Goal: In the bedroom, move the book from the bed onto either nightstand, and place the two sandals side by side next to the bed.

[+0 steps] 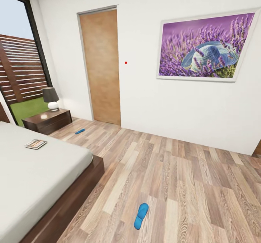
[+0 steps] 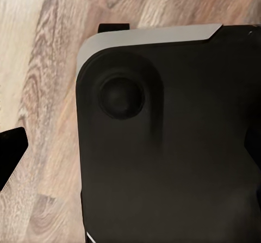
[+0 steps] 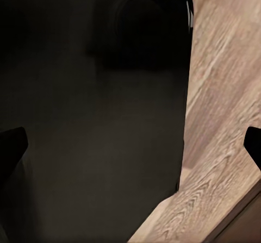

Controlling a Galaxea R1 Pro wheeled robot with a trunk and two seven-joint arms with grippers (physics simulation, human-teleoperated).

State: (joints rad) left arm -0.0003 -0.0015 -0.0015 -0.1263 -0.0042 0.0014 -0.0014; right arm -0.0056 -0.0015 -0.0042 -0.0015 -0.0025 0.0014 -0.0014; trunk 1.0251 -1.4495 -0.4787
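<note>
Both end effectors hang over the light wood-plank floor (image 1: 188,185) beside the robot's dark body; in each wrist view dark fingertips (image 3: 11,145) sit at opposite frame edges, so each end effector appears spread wide and empty. Seen from the head camera, the small thin paperback book (image 1: 36,144) lies flat on the light grey mattress of the dark-framed bed (image 1: 43,177), well apart from the dark-brown wooden nightstand (image 1: 54,119), which carries a dark-shaded table lamp (image 1: 50,98). One bright blue sandal (image 1: 141,216) lies on the floor off the bed's near corner; the second blue sandal (image 1: 79,131) lies near the nightstand. Likely hazards: the base running over the near sandal, or the book knocking the lamp on placement.
</note>
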